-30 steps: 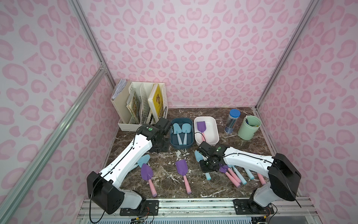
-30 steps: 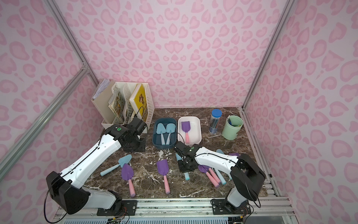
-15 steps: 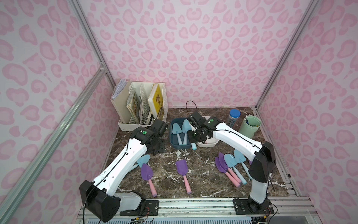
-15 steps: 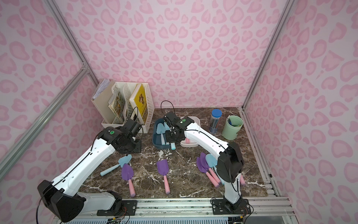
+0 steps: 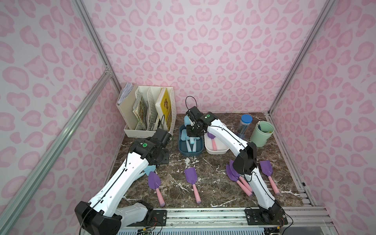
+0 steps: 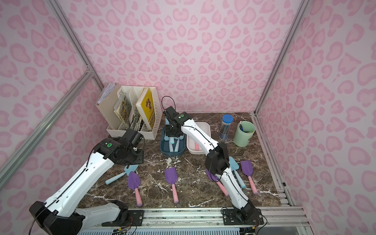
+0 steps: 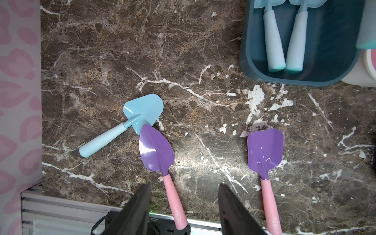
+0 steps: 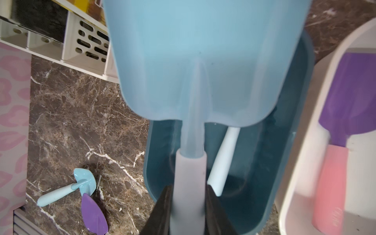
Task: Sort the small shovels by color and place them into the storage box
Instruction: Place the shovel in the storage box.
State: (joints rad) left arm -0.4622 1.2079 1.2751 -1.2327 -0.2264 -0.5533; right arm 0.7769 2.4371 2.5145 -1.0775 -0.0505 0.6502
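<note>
Right gripper [image 8: 189, 189] clamps blue shovel [image 8: 203, 61] handle, above dk-blue bin [image 8: 289, 154].

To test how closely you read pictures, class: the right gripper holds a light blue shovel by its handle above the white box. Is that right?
No. The right gripper holds the light blue shovel by its handle above the dark blue box, not the white box beside it, as the right wrist view shows.
</note>
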